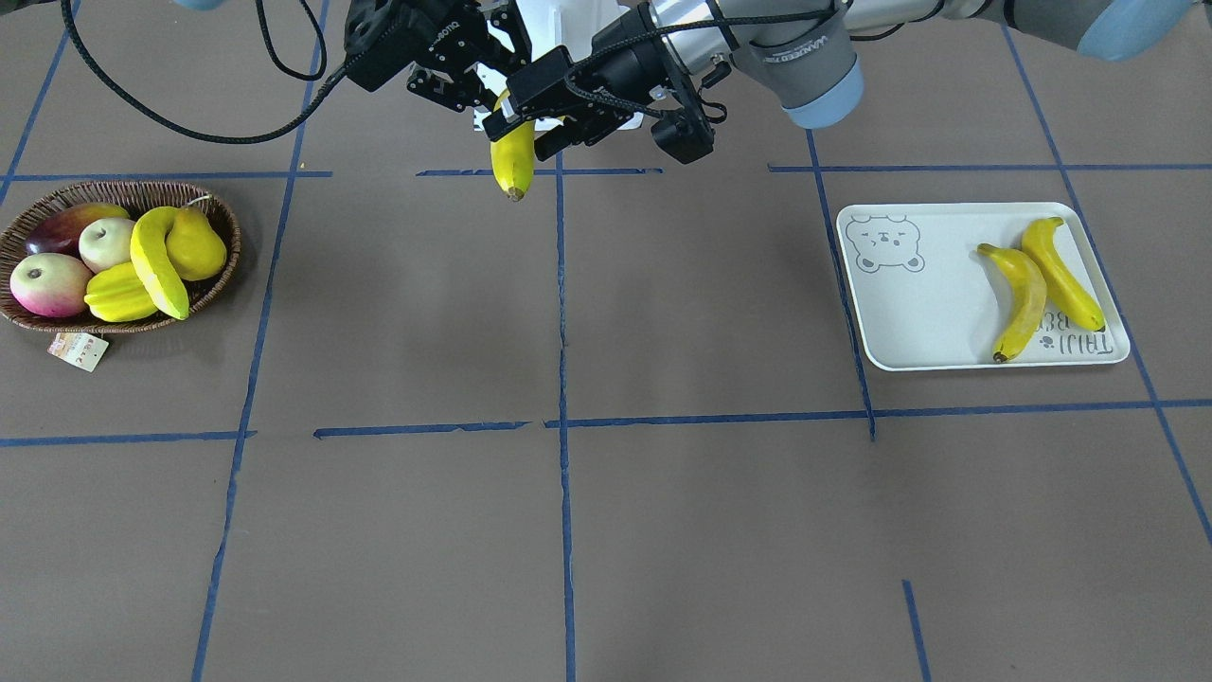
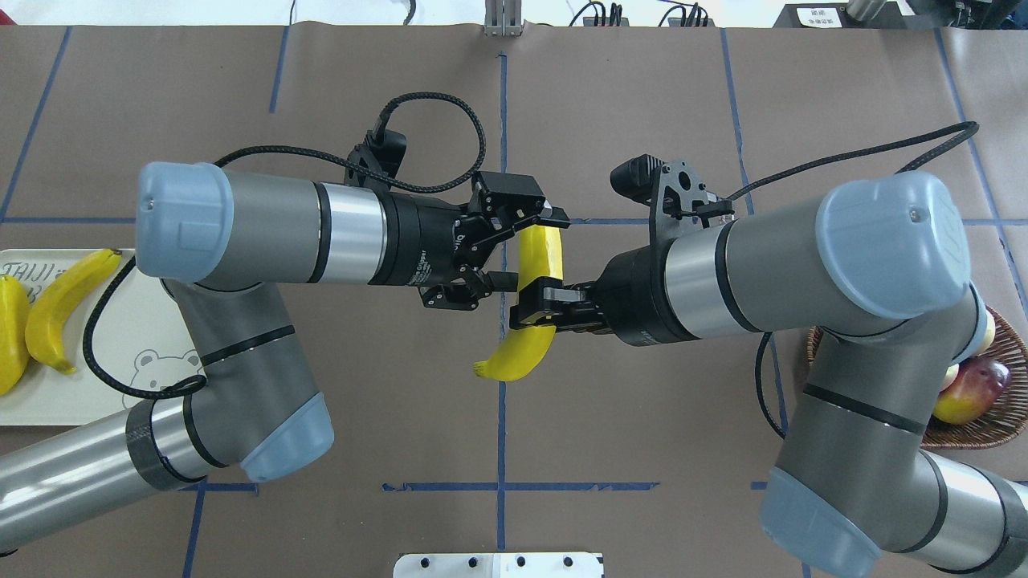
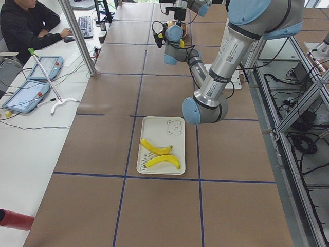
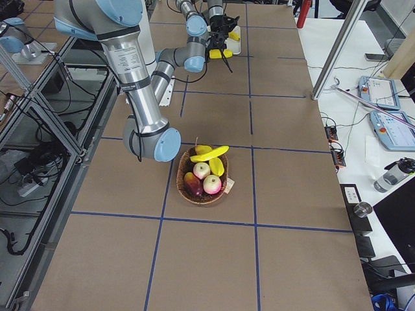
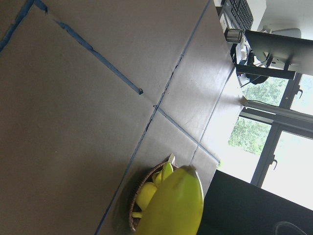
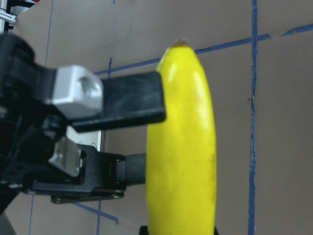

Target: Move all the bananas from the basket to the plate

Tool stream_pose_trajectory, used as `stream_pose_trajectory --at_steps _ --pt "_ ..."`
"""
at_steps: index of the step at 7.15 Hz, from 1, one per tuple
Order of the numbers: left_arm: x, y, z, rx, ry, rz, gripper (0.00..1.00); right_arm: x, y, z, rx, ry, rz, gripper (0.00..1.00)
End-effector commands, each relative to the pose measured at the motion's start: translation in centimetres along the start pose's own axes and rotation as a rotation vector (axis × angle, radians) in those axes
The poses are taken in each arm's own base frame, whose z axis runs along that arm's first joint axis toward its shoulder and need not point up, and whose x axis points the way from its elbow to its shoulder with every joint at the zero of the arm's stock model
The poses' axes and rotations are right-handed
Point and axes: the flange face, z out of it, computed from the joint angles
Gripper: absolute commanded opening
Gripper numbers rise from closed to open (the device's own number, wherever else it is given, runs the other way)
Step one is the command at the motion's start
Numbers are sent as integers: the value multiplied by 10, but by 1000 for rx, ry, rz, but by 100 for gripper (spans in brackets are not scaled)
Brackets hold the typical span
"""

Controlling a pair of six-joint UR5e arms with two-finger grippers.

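A yellow banana (image 2: pixel 540 257) hangs in mid-air over the table's centre line, between both arms. My right gripper (image 2: pixel 536 311) is shut on its lower half. My left gripper (image 2: pixel 532 249) is open, and its fingers (image 6: pixel 132 98) reach in beside the banana's (image 6: pixel 183 147) far end. Another banana (image 1: pixel 156 265) lies across the fruit in the wicker basket (image 1: pixel 57 194). Two bananas (image 1: pixel 1023 298) (image 1: pixel 1060 275) lie on the pale bear plate (image 1: pixel 937 322). The left wrist view shows the held banana (image 5: pixel 173 208) close up, with the basket (image 5: pixel 139 196) behind it.
The basket also holds apples (image 1: pixel 49 284), a starfruit (image 1: pixel 118 294) and a yellow pear (image 1: pixel 196 242). In the overhead view the basket (image 2: pixel 996 425) is partly under my right arm and the plate (image 2: pixel 48 401) is beside my left arm. A person (image 3: pixel 25 20) sits at a side desk.
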Motion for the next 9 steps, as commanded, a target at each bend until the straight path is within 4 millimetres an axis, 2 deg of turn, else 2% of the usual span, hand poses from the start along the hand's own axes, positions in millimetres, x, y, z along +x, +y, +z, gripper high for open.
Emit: stream_pose_trajectory --at_steps 1,2,3,4,5,8,9 --pt "-7 8 8 0 -4 11 91 0 2 1 -5 1 1 1" --pt "-7 8 7 -2 -1 10 72 0 2 1 -4 2 2 2" --pt "-5 10 6 -4 4 12 11 0 3 1 -5 1 1 4" --pt "-7 10 4 -4 0 14 0 0 3 1 -8 0 1 32" --pt "-6 10 2 -6 3 46 0 -1 5 2 -8 2 1 99" --pt "-8 7 2 1 -4 64 0 -4 7 -16 -4 -21 -7 100" --pt "-6 -2 -1 19 -7 67 0 -4 7 -17 -2 -22 -7 100"
